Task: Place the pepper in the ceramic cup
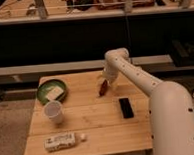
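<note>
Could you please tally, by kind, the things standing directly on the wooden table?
Ceramic cup: 1
Green dish: 1
Labelled bottle: 1
Small white bit beside the bottle: 1
Pepper: 1
Black phone: 1
Total: 6
The gripper is at the pepper's upper end, over the table.

Robot lab: jaws over wooden table

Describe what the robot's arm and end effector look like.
The arm is smooth and off-white, made of rounded tubular segments widening toward the base, with a bulbous elbow. No cables show. The end effector, near the pepper, looks off-white too.
</note>
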You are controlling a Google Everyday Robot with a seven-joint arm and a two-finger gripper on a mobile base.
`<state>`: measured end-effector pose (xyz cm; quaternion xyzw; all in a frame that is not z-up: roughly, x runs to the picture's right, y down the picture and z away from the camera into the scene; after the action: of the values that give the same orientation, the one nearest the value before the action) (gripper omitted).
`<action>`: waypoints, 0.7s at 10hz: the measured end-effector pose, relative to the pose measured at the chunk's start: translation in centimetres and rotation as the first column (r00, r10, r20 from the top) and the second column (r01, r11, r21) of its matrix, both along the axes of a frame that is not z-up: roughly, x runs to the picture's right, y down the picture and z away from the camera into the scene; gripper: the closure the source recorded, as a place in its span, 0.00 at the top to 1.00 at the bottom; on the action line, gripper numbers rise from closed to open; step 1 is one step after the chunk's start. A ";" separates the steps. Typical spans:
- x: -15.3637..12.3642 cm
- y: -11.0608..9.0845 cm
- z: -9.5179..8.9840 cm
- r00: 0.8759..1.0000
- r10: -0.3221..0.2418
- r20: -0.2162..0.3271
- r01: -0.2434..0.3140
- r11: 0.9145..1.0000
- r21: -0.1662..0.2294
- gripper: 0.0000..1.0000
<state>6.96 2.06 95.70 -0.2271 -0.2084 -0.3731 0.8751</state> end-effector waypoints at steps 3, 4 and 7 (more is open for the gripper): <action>-0.3 0.3 1.2 0.994 -0.060 0.091 0.062 0.998 -0.018 0.78; -0.2 0.4 1.5 0.992 -0.048 0.116 0.052 0.998 -0.031 0.78; -0.8 0.7 2.0 0.986 -0.060 0.157 0.068 0.996 -0.050 0.78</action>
<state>6.12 2.71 97.65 -0.2278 -0.2789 -0.4118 0.8371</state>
